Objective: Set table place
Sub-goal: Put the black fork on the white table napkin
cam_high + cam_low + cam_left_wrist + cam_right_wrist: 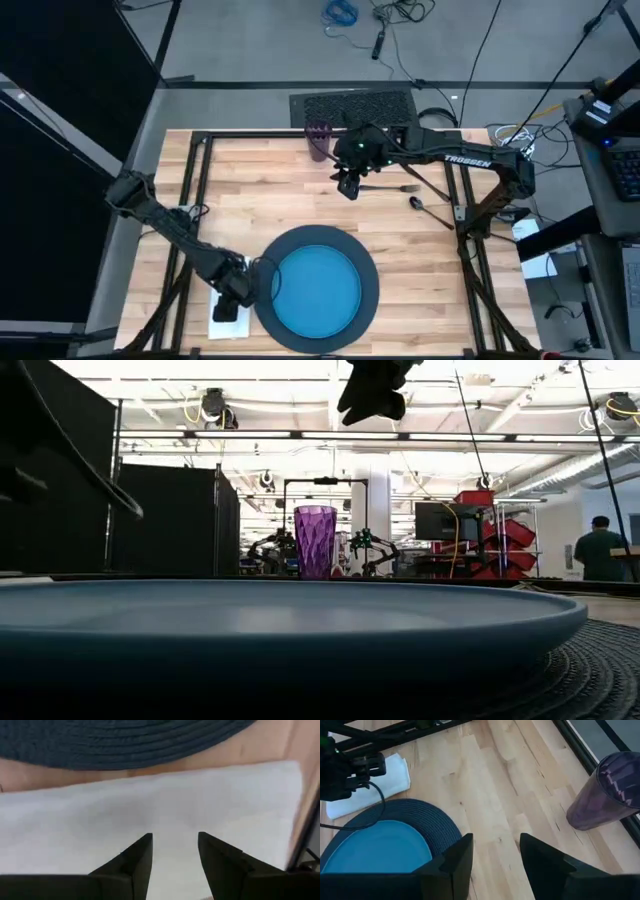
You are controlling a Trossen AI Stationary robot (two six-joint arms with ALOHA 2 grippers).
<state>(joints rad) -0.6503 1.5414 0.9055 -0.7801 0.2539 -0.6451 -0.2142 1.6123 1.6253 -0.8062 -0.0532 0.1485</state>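
Down at the near left corner of the table (250, 190), the left gripper (233, 300) hovers right over the white napkin (228, 322), fingers (137, 857) apart with nothing between them. The napkin is a folded white rectangle lying flat, its long axis running from the near edge toward the far one, and it sits just beside the left rim of the charger (365, 265). That charger is a big dark grey woven round, and the blue plate (318, 292) sits centred on it, smooth and matte, with the dark weave showing as a ring all around.

Up at the far side, the right gripper (347, 186) hangs in the air above bare wood, jaws parted and empty. Just beside it toward the far edge stands the purple cup (318, 140), upright, faceted and see-through. To the right of that gripper a piece of cutlery (392, 187) lies across the planks, long axis left to right, and a spoon (428, 211) lies near it, angled, bowl toward the table's middle
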